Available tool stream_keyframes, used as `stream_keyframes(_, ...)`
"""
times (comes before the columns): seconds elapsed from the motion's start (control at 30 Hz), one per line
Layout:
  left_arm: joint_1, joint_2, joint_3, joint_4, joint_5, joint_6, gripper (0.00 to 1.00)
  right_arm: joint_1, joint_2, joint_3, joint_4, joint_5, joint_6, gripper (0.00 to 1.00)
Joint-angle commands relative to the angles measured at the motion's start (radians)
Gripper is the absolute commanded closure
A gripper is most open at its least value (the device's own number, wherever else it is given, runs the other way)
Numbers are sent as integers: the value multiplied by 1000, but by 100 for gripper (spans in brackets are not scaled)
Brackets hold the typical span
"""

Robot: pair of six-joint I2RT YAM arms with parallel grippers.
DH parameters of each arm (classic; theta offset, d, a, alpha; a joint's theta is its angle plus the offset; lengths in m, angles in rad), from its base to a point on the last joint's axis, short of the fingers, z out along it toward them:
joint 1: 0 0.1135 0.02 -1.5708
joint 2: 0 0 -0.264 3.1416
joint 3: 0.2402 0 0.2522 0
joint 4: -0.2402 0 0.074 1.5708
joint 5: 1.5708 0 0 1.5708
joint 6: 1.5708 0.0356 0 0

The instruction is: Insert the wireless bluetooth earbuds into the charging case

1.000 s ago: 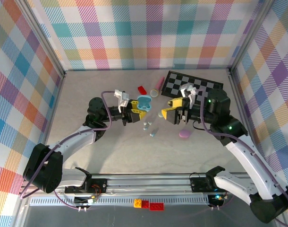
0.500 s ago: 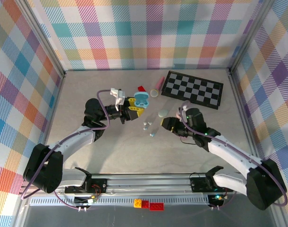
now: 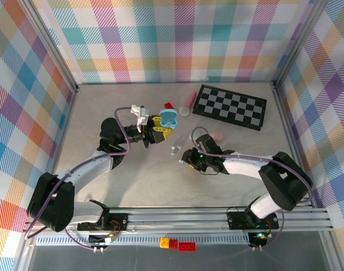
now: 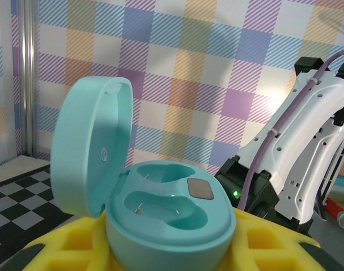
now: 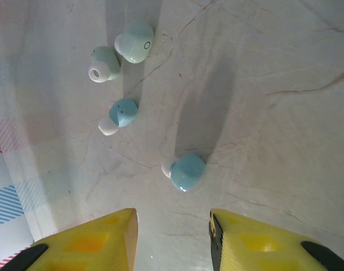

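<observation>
1. Your left gripper (image 3: 162, 127) is clamped on the oval teal plastic charging case (image 4: 172, 214) and holds it up off the pale marbled table (image 3: 132, 175), lid swung open and the wells facing up
2. Both moulded wells in that case are bare in the left wrist view, so no bud is seated yet and the inserting itself has not begun
3. Your right gripper (image 5: 172, 243) hangs low over the table with its yellow fingers (image 5: 98, 240) apart and nothing between them
4. Four tiny plastic buds lie loose on the table ahead of it: the nearest teal earbud (image 5: 186, 171) sits just beyond the gap between the fingers, the second teal earbud (image 5: 122, 112) lies further on, and the pair of whitish-mint earbuds (image 5: 135, 42) lies at the far end, close together
5. The teal pair matches the case's colour, so I judge those two are the ones for this case, and the step in hand looks like lining up on the nearest one
6. What is ready: the case is picked up, opened and presented
7. What is left: grip the nearest teal bud, carry it across to the case, seat it in a well, then do the same with the second
8. I place you early in the task, with neither bud in
</observation>
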Motion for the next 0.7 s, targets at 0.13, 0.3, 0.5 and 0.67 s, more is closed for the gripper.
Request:
stream_keyframes(0.13, 10, -35, -3, 33, 18, -2, 65, 7, 78, 48, 51, 6, 37, 63)
stream_keyframes(0.3, 10, -35, -1, 23, 21, 3, 65, 7, 118, 61, 70, -10, 36, 64)
stream_keyframes(0.5, 10, -37, 0, 18, 21, 3, 65, 3, 170, 100, 82, -39, 11, 64)
stream_keyframes(0.67, 11, -47, 0, -13, 24, 19, 65, 0, 192, 126, 93, -52, -9, 66)
